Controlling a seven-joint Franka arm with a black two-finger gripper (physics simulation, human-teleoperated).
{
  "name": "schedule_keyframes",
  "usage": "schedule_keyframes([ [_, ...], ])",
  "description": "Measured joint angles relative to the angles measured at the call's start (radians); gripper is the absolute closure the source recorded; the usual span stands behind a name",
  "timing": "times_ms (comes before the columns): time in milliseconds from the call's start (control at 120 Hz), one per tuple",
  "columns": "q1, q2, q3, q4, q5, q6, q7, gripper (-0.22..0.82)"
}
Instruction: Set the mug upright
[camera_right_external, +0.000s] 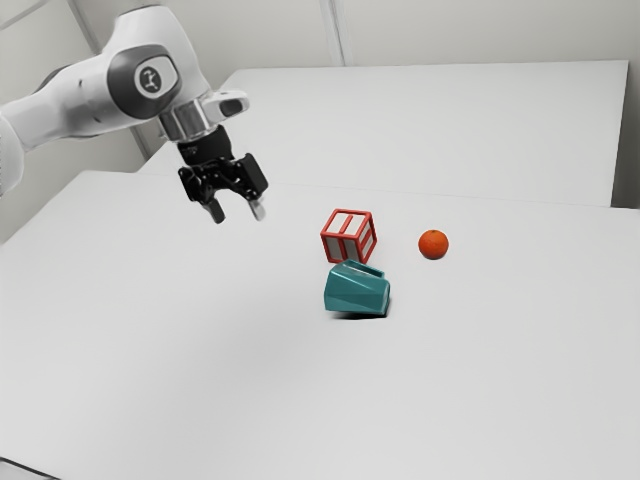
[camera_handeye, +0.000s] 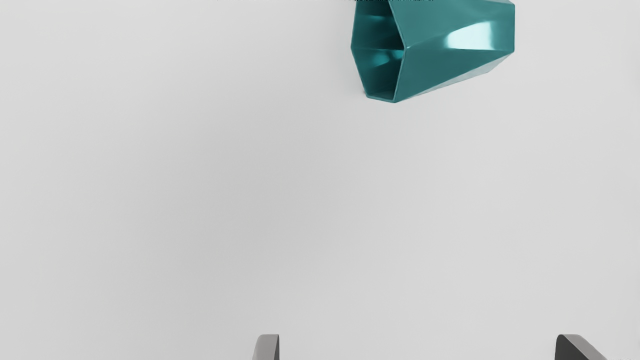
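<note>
My gripper (camera_right_external: 236, 212) hangs high over the table toward the exterior view's left, clear of every object. In the wrist view the gripper (camera_handeye: 417, 347) stands open, its two fingertips wide apart with only bare table between them. A teal, faceted mug (camera_right_external: 356, 289) lies on its side on the table, to the exterior view's right of my gripper and lower down. The wrist view has the mug (camera_handeye: 455, 45) ahead of the fingertips, its hollow mouth facing sideways and part of it cut off by the picture's edge.
Right behind the mug in the exterior view is a red-and-white striped cube (camera_right_external: 349, 237). An orange ball-shaped fruit (camera_right_external: 433, 244) rests farther toward the exterior view's right. All of them are on a broad white table (camera_right_external: 200, 360).
</note>
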Motion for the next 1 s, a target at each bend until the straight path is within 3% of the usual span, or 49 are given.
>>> schedule_keyframes([
  [242,0.034,0.053,0.001,-0.079,-0.167,0.129,0.169,0.00],
  [467,0.160,0.130,0.002,-0.105,-0.323,0.192,0.321,0.00],
  [1000,0.166,0.335,-0.003,-0.102,-0.583,0.265,0.642,0.00],
])
